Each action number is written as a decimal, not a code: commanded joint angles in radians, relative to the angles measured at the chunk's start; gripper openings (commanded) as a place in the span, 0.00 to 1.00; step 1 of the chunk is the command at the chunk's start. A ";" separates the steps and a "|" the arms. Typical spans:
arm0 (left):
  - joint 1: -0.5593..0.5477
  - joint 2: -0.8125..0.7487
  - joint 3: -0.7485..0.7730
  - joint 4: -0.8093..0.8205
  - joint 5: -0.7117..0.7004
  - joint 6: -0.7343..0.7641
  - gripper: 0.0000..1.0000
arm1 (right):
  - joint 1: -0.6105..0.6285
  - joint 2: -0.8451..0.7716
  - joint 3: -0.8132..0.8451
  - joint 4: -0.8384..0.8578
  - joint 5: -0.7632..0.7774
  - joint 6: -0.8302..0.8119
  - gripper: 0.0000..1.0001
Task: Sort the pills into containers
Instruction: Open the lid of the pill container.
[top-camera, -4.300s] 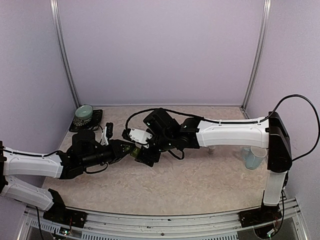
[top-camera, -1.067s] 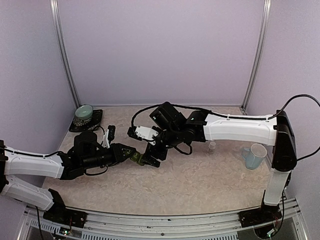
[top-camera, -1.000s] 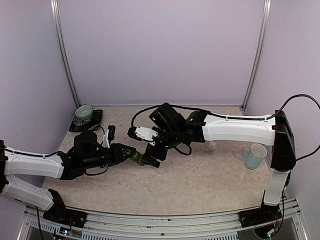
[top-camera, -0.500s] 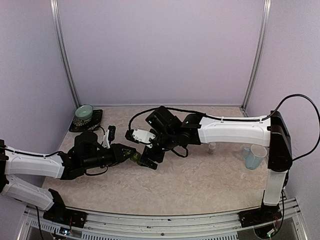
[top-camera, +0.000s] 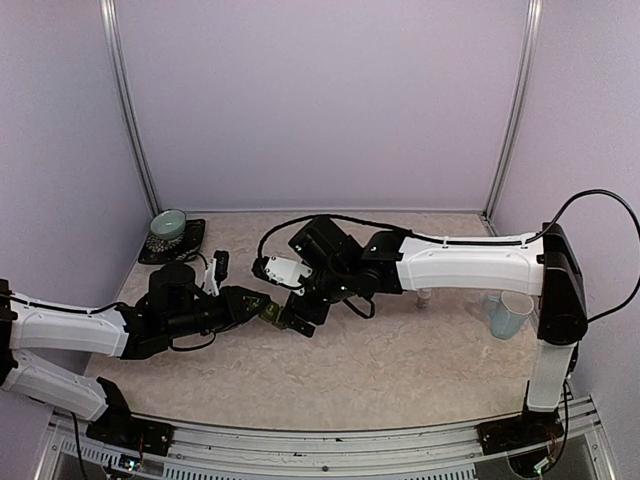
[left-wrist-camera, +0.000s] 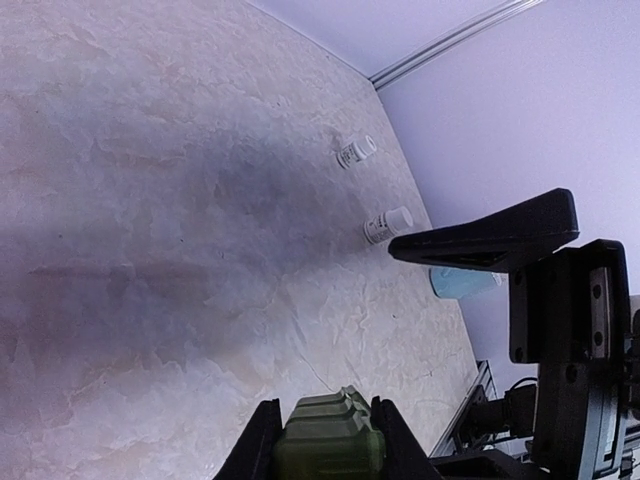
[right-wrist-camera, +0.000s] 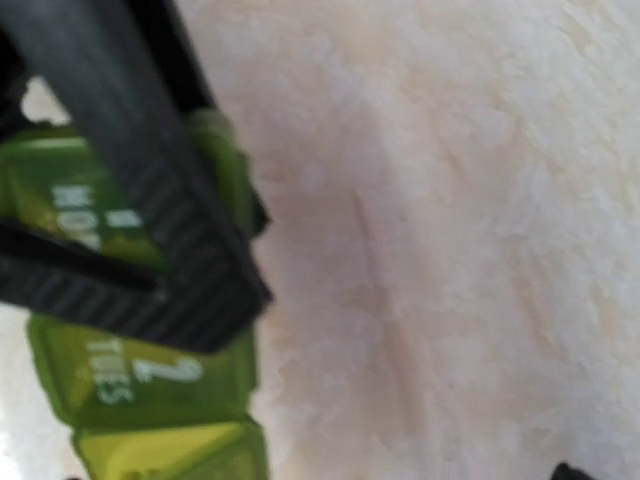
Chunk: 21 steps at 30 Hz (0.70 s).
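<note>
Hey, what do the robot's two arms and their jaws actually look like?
The left arm and the right arm both have smooth white shells on their long links, with black joints and wrists. Thin black cables loop along them. A small white camera block sits on the right wrist. The jaws are flat black bars with ribbed faces.

One table (top-camera: 400, 370), two arms, and a handful of small things.
There are two robot arms, the left arm (top-camera: 70, 330) and the right arm (top-camera: 470, 265), each with one pincer: left pincer (top-camera: 266, 310), right pincer (top-camera: 292, 320). There is one green strip of containers (right-wrist-camera: 140, 385), and the right wrist view shows three joined compartments on it, two of them with white lettering. The left wrist view shows two small white pill bottles (left-wrist-camera: 355, 152) (left-wrist-camera: 388, 224). There is one pale blue mug (top-camera: 508, 312), and one pale green bowl (top-camera: 168, 224) on one dark mat (top-camera: 192, 240).
</note>
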<state>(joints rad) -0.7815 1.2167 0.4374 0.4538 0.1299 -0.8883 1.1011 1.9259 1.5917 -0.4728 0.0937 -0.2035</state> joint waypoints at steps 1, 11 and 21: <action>-0.005 -0.013 0.011 0.004 0.030 0.009 0.15 | -0.019 -0.065 -0.014 0.022 0.108 0.003 1.00; -0.011 -0.006 0.006 0.015 0.034 0.005 0.15 | -0.032 -0.059 -0.015 0.034 0.127 -0.001 1.00; -0.012 -0.024 -0.012 0.053 0.049 0.002 0.15 | -0.051 -0.033 -0.025 0.046 0.104 -0.009 1.00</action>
<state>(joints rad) -0.7872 1.2160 0.4374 0.4553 0.1543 -0.8890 1.0634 1.8843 1.5822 -0.4503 0.2050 -0.2081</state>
